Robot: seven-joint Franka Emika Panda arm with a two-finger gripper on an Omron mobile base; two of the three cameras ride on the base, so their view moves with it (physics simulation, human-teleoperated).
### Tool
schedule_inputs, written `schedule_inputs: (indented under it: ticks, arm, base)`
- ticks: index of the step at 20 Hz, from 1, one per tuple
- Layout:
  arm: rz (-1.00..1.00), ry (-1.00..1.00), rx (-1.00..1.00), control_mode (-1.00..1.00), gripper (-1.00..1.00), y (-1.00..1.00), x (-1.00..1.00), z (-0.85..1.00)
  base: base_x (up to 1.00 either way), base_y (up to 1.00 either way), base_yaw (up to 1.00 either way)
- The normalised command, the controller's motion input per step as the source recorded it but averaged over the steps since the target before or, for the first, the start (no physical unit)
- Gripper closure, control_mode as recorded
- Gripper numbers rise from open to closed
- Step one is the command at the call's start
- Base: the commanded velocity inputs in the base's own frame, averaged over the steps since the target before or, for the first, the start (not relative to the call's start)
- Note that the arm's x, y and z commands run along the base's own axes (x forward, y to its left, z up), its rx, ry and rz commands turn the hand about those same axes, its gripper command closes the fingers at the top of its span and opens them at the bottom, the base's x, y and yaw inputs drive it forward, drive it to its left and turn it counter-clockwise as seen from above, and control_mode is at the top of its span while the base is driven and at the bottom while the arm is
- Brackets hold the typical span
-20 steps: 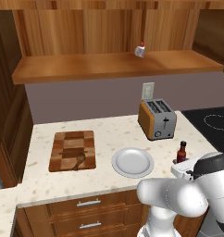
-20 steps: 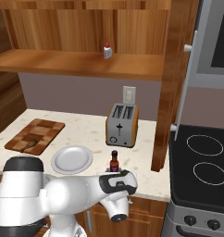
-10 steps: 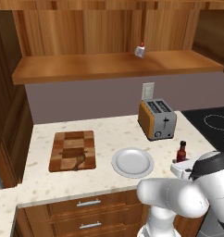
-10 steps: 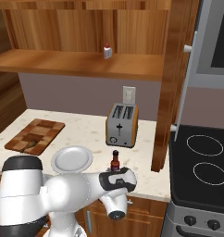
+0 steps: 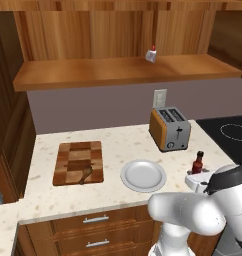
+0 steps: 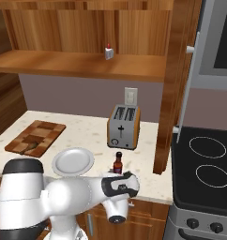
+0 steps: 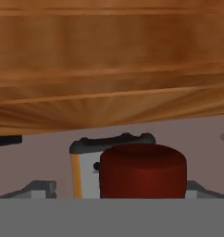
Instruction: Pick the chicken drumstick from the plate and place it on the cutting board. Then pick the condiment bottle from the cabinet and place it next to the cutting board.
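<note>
Nothing has shifted; arm folded low, claw in front of the condiment bottle (image 5: 197, 162) at the plate's (image 5: 143, 175) 3 o'clock, grip unclear.

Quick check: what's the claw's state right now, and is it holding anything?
Claw: open, with its fingertips spread to either side of the condiment bottle and not clamped on it.

The arm (image 5: 193, 210) hides the condiment bottle's (image 5: 197, 162) base.
</note>
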Motion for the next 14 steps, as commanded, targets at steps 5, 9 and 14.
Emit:
schedule_inputs:
  ticks: [5, 9, 14]
  arm:
    - [0.00, -0.17, 0.04, -1.00, -1.00, 0.00, -0.12, 0.00]
    - [0.02, -0.24, 0.00, -1.00, -1.00, 0.04, -0.38, 0.00]
    - [0.04, -0.23, 0.00, -1.00, -1.00, 0.18, -0.44, 0.00]
  base:
    - [0.00, 0.00, 0.00]
    - [0.00, 0.00, 0.00]
    - [0.00, 0.00, 0.00]
